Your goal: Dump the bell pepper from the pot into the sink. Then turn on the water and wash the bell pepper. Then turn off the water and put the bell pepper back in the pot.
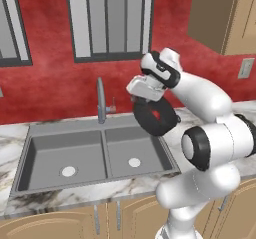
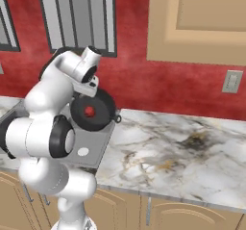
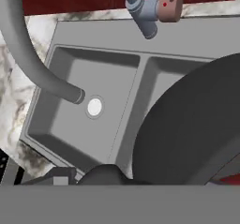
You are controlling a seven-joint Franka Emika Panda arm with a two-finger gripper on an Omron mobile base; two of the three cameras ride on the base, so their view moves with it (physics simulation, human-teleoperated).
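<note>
Right now your end effector (image 1: 146,97) is holding the pot (image 1: 155,117) up in the air, clamped on its rim — the pot is tipping steeply on its side above the right basin of the sink (image 1: 50,159). From the right base view you are looking straight into its dark mouth, and the bell pepper (image 2: 89,111) is sitting inside, a small red spot against the black. The faucet (image 1: 101,100) is standing at the far edge between the basins, its spout (image 3: 28,54) reaching out over the left one. Marble worktop (image 2: 173,152) is stretching away to the right of the sink.
</note>
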